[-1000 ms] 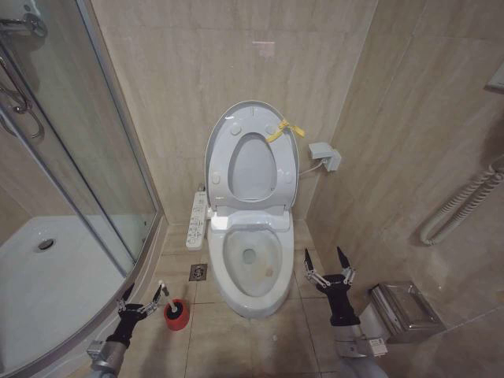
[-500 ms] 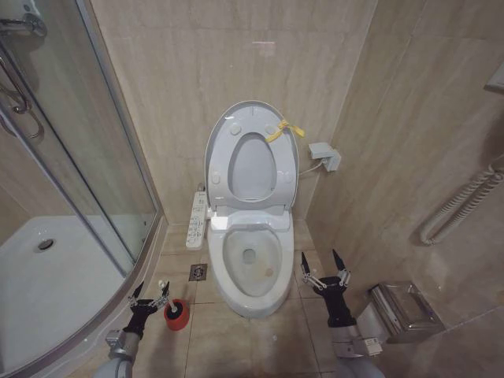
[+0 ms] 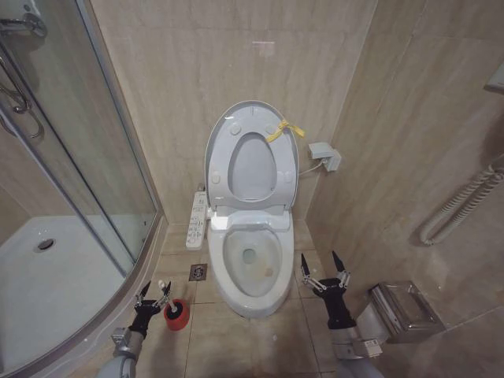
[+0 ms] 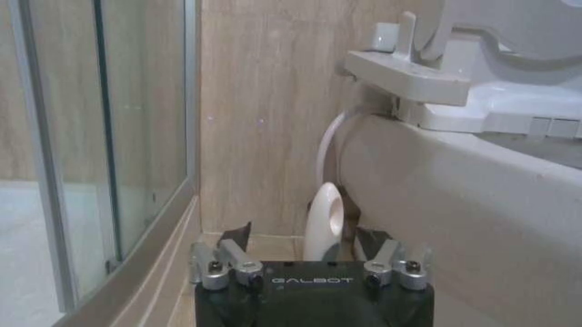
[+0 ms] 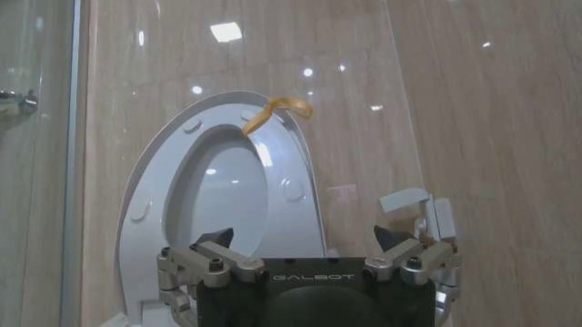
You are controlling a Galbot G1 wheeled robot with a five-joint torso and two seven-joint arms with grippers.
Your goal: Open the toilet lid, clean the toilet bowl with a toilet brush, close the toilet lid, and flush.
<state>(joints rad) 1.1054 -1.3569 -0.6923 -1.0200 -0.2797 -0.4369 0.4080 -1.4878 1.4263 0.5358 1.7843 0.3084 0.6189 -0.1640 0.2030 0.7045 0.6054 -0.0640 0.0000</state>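
Note:
The toilet lid [image 3: 244, 116] stands upright against the wall with the seat ring raised against it, and a yellow ribbon [image 3: 284, 129] hangs at its top edge. Below it the toilet bowl [image 3: 250, 260] lies uncovered. The toilet brush [image 3: 166, 292] stands in a red cup [image 3: 177, 315] on the floor left of the bowl. My left gripper [image 3: 155, 297] is open, its fingers on either side of the white handle tip [image 4: 323, 216], which is not clamped. My right gripper [image 3: 321, 271] hangs open beside the bowl's right side, facing the raised lid [image 5: 227, 197].
A curved glass shower door [image 3: 87, 157] and white shower tray [image 3: 47, 276] close off the left. A control panel [image 3: 197, 220] juts out left of the toilet, and a floor drain [image 3: 198, 272] lies near it. A steel toilet-paper holder is mounted on the right wall.
My left gripper has moved right, up to the brush, so the handle now stands between its fingers. The right gripper shifted slightly left, then held still.

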